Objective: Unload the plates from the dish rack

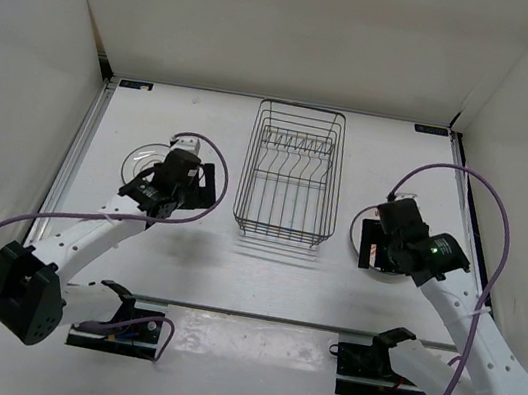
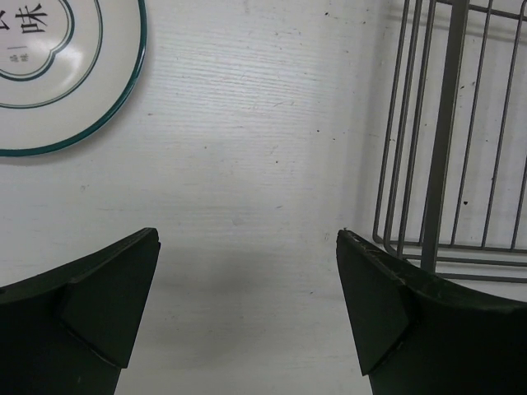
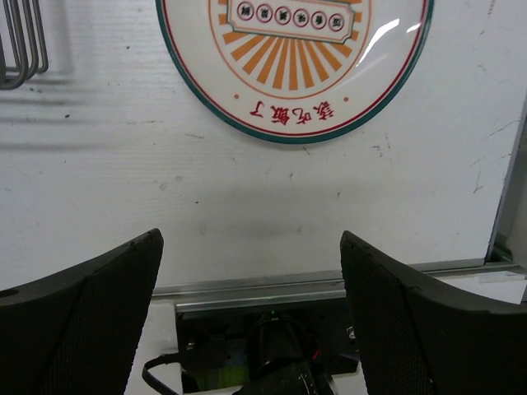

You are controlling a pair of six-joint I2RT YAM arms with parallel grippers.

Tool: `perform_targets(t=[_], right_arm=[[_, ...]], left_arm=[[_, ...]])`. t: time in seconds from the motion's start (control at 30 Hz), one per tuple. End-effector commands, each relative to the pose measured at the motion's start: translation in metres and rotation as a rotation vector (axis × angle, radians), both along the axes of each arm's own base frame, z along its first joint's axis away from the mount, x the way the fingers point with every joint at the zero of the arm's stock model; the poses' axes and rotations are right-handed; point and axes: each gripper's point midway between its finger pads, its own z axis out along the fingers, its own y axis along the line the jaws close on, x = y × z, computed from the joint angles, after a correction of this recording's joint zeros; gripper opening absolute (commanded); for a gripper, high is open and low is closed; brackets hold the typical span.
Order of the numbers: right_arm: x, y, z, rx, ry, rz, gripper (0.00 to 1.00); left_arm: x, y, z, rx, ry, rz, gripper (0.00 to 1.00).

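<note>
The dish rack stands at the table's middle, and no plate shows inside it. A white plate with dark green line markings lies flat on the table left of the rack; it also shows in the top view. A plate with an orange sunburst pattern lies flat right of the rack, mostly under the right arm in the top view. My left gripper is open and empty over bare table between that plate and the rack. My right gripper is open and empty, just nearer than the sunburst plate. A third plate is not visible.
White walls close in the table at the left, back and right. A metal rail runs along the table's near edge, with the arm mounts below it. A corner of the rack shows in the right wrist view.
</note>
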Motion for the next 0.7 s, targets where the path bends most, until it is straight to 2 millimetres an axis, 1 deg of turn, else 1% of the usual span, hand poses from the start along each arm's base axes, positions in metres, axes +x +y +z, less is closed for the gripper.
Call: perform_targets(t=[0.0, 0.03, 0.07, 0.1, 0.13, 0.17, 0.2, 0.23, 0.27, 0.3, 0.33, 0.37, 0.4, 0.43, 0.47, 0.5, 0.53, 0.57, 0.6, 0.63, 0.67], right_arm=[[0.012, -0.009, 0.019, -0.018, -0.128, -0.067, 0.9], [0.014, -0.01, 0.024, -0.022, -0.152, -0.082, 0.9], [0.017, -0.02, 0.031, -0.051, -0.196, -0.134, 0.9], [0.016, -0.022, 0.034, -0.046, -0.214, -0.157, 0.9], [0.016, -0.023, 0.035, -0.046, -0.223, -0.164, 0.9], [0.016, -0.022, 0.035, -0.041, -0.223, -0.165, 0.9], [0.016, -0.022, 0.036, -0.038, -0.228, -0.164, 0.9], [0.015, -0.023, 0.033, -0.042, -0.22, -0.164, 0.9], [0.015, -0.022, 0.033, -0.037, -0.223, -0.167, 0.9], [0.014, -0.024, 0.033, -0.034, -0.231, -0.178, 0.9], [0.013, -0.026, 0.031, -0.041, -0.226, -0.188, 0.9], [0.013, -0.027, 0.032, -0.043, -0.228, -0.196, 0.9], [0.013, -0.03, 0.033, -0.039, -0.233, -0.218, 0.9], [0.011, -0.029, 0.032, -0.044, -0.228, -0.208, 0.9], [0.012, -0.028, 0.033, -0.04, -0.231, -0.211, 0.9], [0.012, -0.028, 0.034, -0.042, -0.234, -0.208, 0.9], [0.011, -0.028, 0.033, -0.047, -0.229, -0.201, 0.9], [0.011, -0.026, 0.031, -0.047, -0.224, -0.184, 0.9], [0.011, -0.025, 0.03, -0.048, -0.227, -0.18, 0.9], [0.011, -0.026, 0.029, -0.062, -0.228, -0.173, 0.9], [0.01, -0.026, 0.027, -0.074, -0.225, -0.166, 0.9]], left_arm=[[0.002, 0.001, 0.015, -0.005, -0.051, -0.036, 1.0], [-0.001, 0.005, 0.013, 0.048, -0.052, -0.09, 1.0], [-0.005, 0.006, 0.009, 0.067, -0.047, -0.115, 1.0], [-0.007, 0.003, 0.011, 0.058, -0.064, -0.154, 1.0], [-0.011, 0.004, 0.013, 0.074, -0.081, -0.185, 1.0], [-0.02, 0.01, -0.001, 0.09, -0.058, -0.191, 1.0], [-0.027, 0.012, 0.008, 0.064, -0.089, -0.175, 1.0], [-0.03, 0.014, 0.008, 0.046, -0.088, -0.147, 1.0], [-0.037, 0.018, -0.001, 0.003, -0.065, -0.08, 1.0], [-0.043, 0.03, 0.004, -0.014, -0.087, 0.003, 1.0], [-0.047, 0.035, 0.002, -0.011, -0.087, 0.024, 1.0], [-0.052, 0.045, -0.002, 0.047, -0.09, 0.02, 1.0], [-0.058, 0.051, 0.004, 0.056, -0.117, 0.019, 1.0], [-0.066, 0.057, 0.0, 0.084, -0.099, 0.014, 1.0], [-0.069, 0.068, 0.003, 0.114, -0.117, 0.045, 1.0], [-0.074, 0.076, -0.001, 0.127, -0.116, 0.078, 1.0], [-0.084, 0.084, -0.009, 0.15, -0.074, 0.096, 1.0], [-0.086, 0.089, -0.005, 0.152, -0.104, 0.119, 1.0], [-0.091, 0.093, -0.018, 0.173, -0.086, 0.119, 1.0], [-0.091, 0.094, -0.01, 0.154, -0.139, 0.119, 1.0], [-0.094, 0.099, -0.017, 0.168, -0.143, 0.126, 1.0]])
